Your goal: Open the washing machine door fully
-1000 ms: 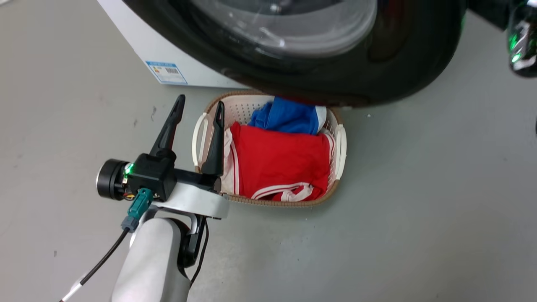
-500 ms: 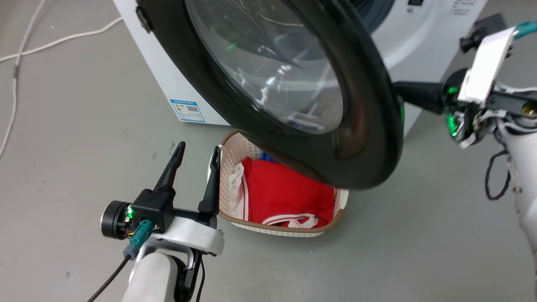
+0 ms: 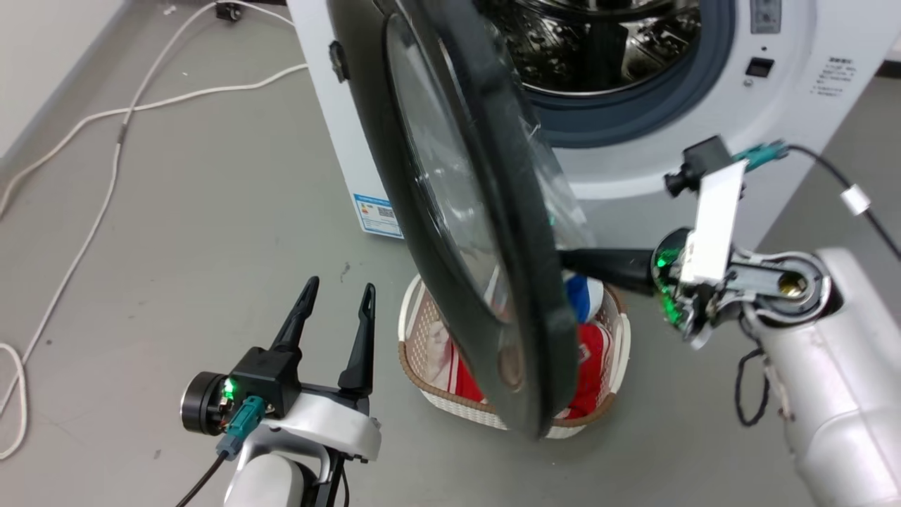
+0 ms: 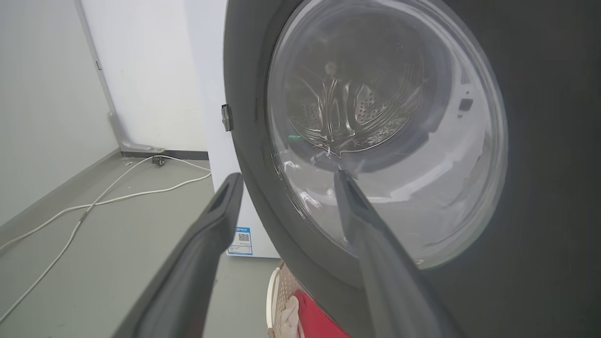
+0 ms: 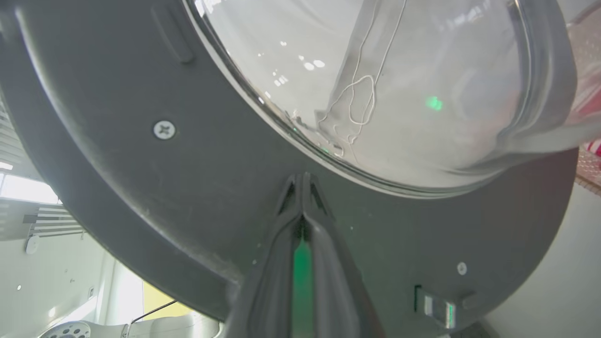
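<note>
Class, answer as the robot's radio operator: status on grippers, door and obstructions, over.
Left gripper open, clear of washing machine door. Right gripper shut, tips at its inner rim. Door partly open, drum exposed. Laundry basket beneath its lower edge.

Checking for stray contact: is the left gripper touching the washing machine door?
Apart. Head view shows bare floor between the left gripper and the washing machine door.
</note>
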You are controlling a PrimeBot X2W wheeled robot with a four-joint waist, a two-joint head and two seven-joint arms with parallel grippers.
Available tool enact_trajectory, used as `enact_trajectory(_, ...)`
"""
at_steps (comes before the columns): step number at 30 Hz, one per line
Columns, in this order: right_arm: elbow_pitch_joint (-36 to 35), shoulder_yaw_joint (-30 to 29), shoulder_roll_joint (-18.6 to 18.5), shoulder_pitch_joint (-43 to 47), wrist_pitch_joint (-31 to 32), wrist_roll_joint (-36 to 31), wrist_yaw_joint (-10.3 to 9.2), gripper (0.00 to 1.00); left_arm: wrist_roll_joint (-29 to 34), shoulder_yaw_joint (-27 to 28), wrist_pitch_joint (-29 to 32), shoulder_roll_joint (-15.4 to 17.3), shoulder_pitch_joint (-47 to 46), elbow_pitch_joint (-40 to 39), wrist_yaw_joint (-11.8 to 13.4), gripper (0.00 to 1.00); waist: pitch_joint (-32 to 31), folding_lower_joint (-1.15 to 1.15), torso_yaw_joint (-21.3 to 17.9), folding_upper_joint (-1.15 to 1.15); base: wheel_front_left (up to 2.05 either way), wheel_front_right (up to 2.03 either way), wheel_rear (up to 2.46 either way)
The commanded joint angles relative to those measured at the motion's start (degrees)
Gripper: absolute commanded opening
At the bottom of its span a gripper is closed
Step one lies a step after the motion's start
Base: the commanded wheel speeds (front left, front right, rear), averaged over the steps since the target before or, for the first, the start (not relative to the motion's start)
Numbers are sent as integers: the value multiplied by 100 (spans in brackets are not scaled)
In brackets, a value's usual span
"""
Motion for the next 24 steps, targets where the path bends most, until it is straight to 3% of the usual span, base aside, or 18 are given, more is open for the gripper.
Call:
enact_trajectory(1, -101, 45, 100, 202, -62, -13, 14, 0, -20, -9, -15, -4, 61, 23, -20, 100, -95, 1, 83, 0, 0, 0, 0)
enact_trajectory(9, -549, -211, 260, 710, -768, -156, 14, 0, 24, -2, -15, 1, 126, 93, -73, 100, -231, 1, 45, 0, 0, 0, 0)
enact_trajectory(15, -1248, -856, 241, 1453, -2522, -858, 14, 0, -27, 21, -15, 29, 187, 180, -109, 100, -369, 1, -306, 0, 0, 0, 0)
enact_trajectory(24, -1961, -1470, 30, 2589, -4029, -1923, 15, 0, -86, 218, -15, 140, 288, 251, -77, 100, -485, 1, -801, 0, 0, 0, 0)
